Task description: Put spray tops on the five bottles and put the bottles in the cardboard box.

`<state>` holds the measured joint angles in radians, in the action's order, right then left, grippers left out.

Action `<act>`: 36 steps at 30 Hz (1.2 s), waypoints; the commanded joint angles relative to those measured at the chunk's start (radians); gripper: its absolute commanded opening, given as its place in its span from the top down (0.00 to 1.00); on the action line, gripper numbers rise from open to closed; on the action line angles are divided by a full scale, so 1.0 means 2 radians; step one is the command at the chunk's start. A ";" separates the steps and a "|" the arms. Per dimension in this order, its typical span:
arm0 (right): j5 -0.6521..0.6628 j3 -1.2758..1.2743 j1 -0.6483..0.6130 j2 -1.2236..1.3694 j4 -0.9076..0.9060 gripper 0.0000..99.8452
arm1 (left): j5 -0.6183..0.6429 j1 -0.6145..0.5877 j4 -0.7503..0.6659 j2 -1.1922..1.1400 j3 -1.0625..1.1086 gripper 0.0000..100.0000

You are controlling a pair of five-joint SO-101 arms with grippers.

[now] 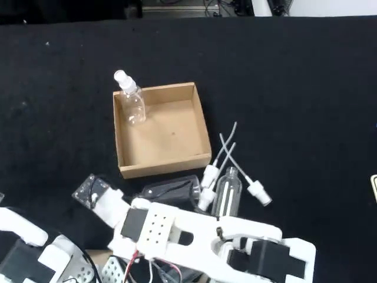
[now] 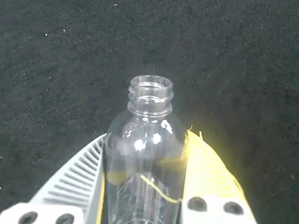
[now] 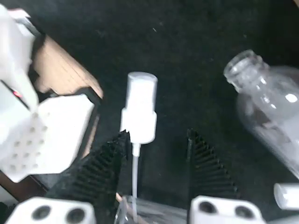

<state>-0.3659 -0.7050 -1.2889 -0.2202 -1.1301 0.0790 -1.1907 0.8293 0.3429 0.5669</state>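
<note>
Bottle (image 2: 145,154), clear plastic and uncapped, is clamped by shoulder and body between the pale and yellow fingers of the left pincer (image 2: 146,139). Its threaded neck stands free beyond the fingertips, over the black desk (image 2: 56,56). The right pincer (image 3: 157,137) stands partly open, with its black ribbed fingers on either side of a white spray top (image 3: 139,112) whose thin dip tube runs back between them. The collar lies just beside one finger; whether it touches cannot be told. A second open bottle (image 3: 268,107) lies near. In the high view, one capped bottle (image 1: 133,101) rests in a far corner of the cardboard box (image 1: 165,166), its top reaching past the rim. Loose spray tops (image 1: 210,174) lie on the desk just beside the box's near corner. Handling, as judged: the empty bottle is probably very light, smooth and thin-walled, so it may slip or dent under a hard squeeze. A hold on the body below the shoulder, as shown, leaves the neck open for capping. The spray top has a rigid head but a slender, bendable tube, so it is best taken by the collar or head. The tube should enter the neck first and well aligned, or it may kink against the rim.
</note>
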 commanded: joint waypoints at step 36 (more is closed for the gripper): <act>0.147 0.046 0.190 -0.293 -0.008 0.99 | 0.004 0.026 0.057 0.031 -0.018 0.97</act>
<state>-0.0852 -0.6805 -1.0372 -0.5715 -1.1377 0.0790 -1.2029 0.8968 0.3429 0.5669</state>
